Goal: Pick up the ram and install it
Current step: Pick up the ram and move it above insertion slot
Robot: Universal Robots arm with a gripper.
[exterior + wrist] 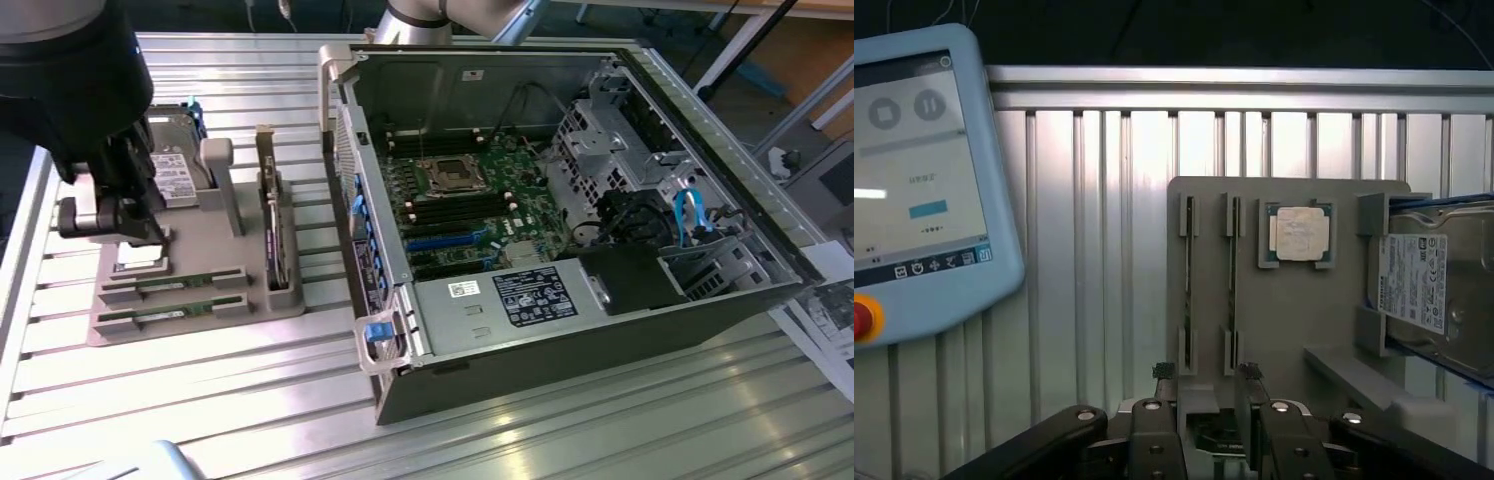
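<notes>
**Gripper (1206,376) part open over tray (1294,330), ram (174,286) untouched**

Jaws stand part open, holding nothing, above the tray's end. The ram lies in a tray slot, a second stick (171,312) just beside it. Such jaws could clip the slot posts.

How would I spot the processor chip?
Find the grey tray beside the open computer. The chip sits flat on it, between the slim green ram sticks and the drive. It alone is square and silver.
</notes>
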